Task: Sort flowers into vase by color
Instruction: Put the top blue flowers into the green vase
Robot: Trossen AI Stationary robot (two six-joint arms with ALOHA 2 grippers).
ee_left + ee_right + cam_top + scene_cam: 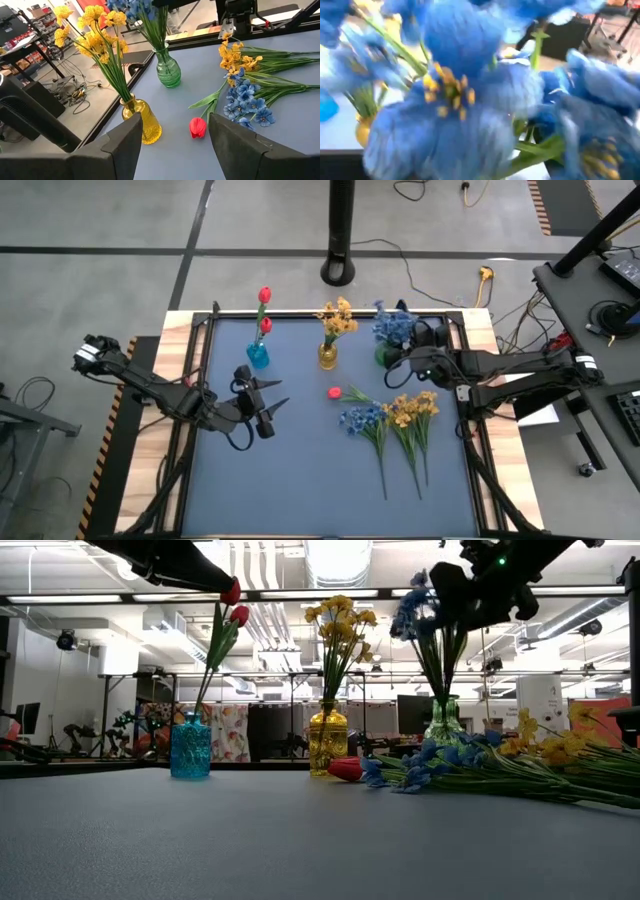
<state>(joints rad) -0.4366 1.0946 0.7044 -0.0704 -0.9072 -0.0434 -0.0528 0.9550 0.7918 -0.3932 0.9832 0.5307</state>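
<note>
Each vase holds matching flowers, yet beside the yellow vase (327, 356) four sprigs lie loose; right claw (398, 352)'s spread I cannot tell.

The three vases, blue (190, 750), yellow (327, 742) and green (168, 71), are made of shiny see-through glass. The counter (300, 470) is covered with a dull, smooth dark mat, and pale wood is seen along its edges.

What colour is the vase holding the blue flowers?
Green glass. The vase with the blue flowers shows best in the left wrist view.
</note>
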